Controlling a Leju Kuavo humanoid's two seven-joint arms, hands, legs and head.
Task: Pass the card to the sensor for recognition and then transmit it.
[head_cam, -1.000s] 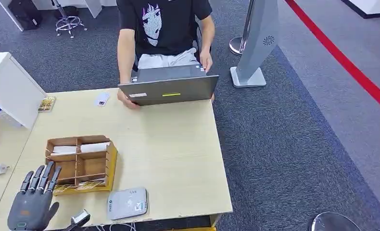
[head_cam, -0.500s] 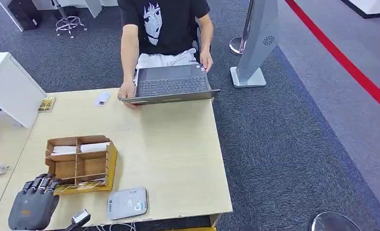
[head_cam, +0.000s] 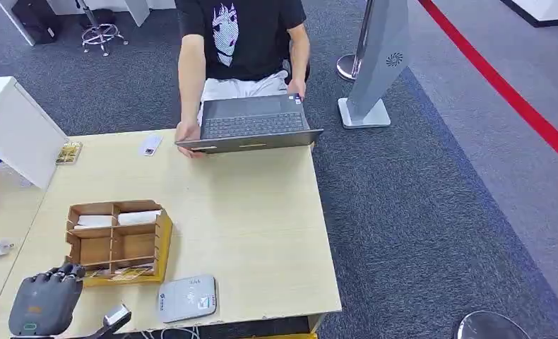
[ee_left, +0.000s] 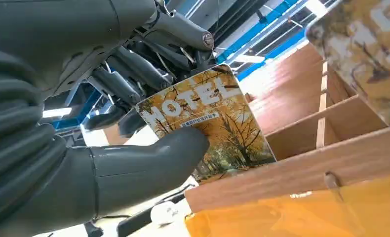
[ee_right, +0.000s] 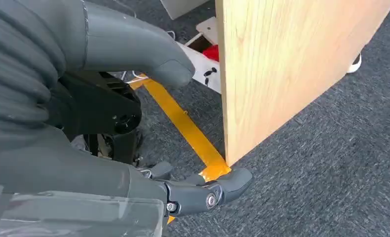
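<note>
My left hand (head_cam: 44, 302) sits at the front-left corner of the wooden card box (head_cam: 164, 240), fingers curled in. In the left wrist view this hand (ee_left: 99, 168) pinches a yellow hotel card (ee_left: 217, 123) with an autumn-tree print between thumb and fingers, just above the box's front compartment (ee_left: 306, 168). More yellow cards (head_cam: 131, 270) lie in the front row, white cards (head_cam: 138, 217) in the back row. The grey-white card sensor (head_cam: 186, 298) lies flat near the table's front edge, right of the box. My right hand (ee_right: 84, 98) hangs beside the table's side panel (ee_right: 282, 64), holding nothing, fingers apart.
A person sits at the far edge of the table (head_cam: 248, 212) with both hands on a grey laptop (head_cam: 251, 127). A small white card (head_cam: 149, 145) and a yellow card (head_cam: 68, 152) lie at the back left. A white cabinet (head_cam: 15, 127) stands left; a grey kiosk stand (head_cam: 378, 63) back right.
My left hand's fingers went from spread to curled in at the box's front corner. The laptop's lid opened wider, and its keyboard now shows.
</note>
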